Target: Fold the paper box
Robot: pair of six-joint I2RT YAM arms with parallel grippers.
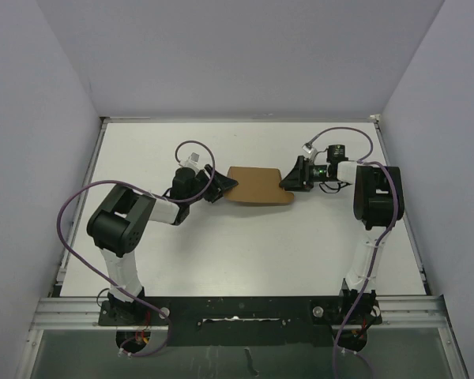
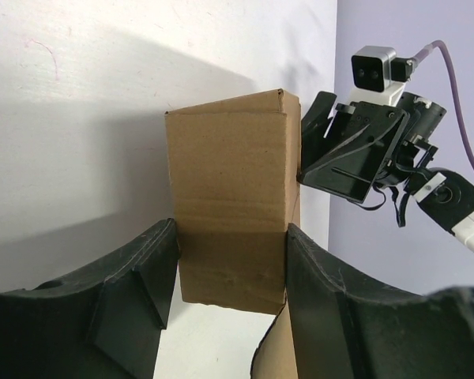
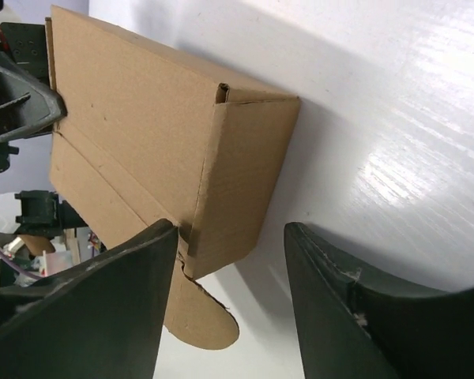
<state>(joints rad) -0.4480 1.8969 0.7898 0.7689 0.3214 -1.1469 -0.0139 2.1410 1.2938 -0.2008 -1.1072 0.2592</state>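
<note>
- holding the paper box (image 1: 259, 187) firmly at one end while the other arm tucks the loose rounded flap (image 3: 204, 317) looks the sound way; press gently so the wall does not crush.
- the box lies mid-table (image 1: 245, 253), between the two grippers.
- left gripper (image 1: 223, 188) is clamped on the box's left end, both fingers (image 2: 134, 292) against its sides; its arm is bent low, reaching in sideways.
- right gripper (image 1: 287, 180) is spread wide at the right end, one finger beside the box's corner, the other apart; its forearm points inward.
</note>
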